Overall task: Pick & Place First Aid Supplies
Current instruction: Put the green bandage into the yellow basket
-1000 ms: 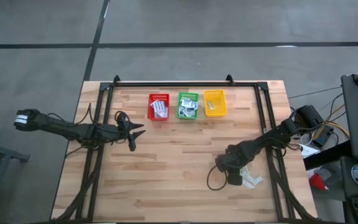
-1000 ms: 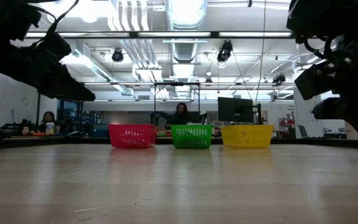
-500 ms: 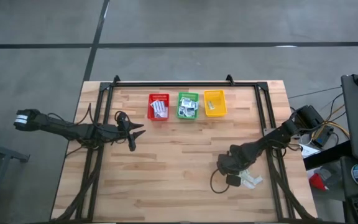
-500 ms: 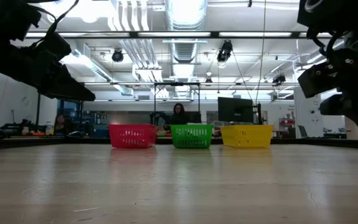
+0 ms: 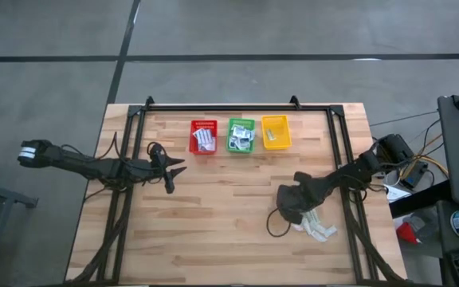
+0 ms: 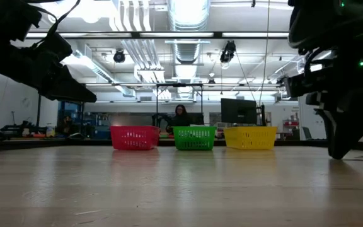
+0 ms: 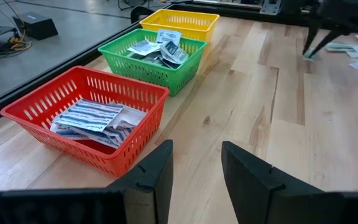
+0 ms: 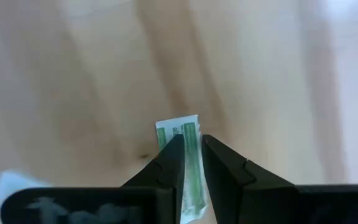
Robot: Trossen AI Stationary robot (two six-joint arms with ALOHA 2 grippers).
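Already partway through: your red basket holds blue-striped packets, the green basket a heap of small square packets, the yellow basket a single small packet. A loose cluster of packets lies on the counter at the right side, not yet sorted. Your right gripper sits beside that cluster, fingers nearly together, pinching a pale green strip off the wood. Your left gripper waits near the red basket, fingers spread, holding nothing.
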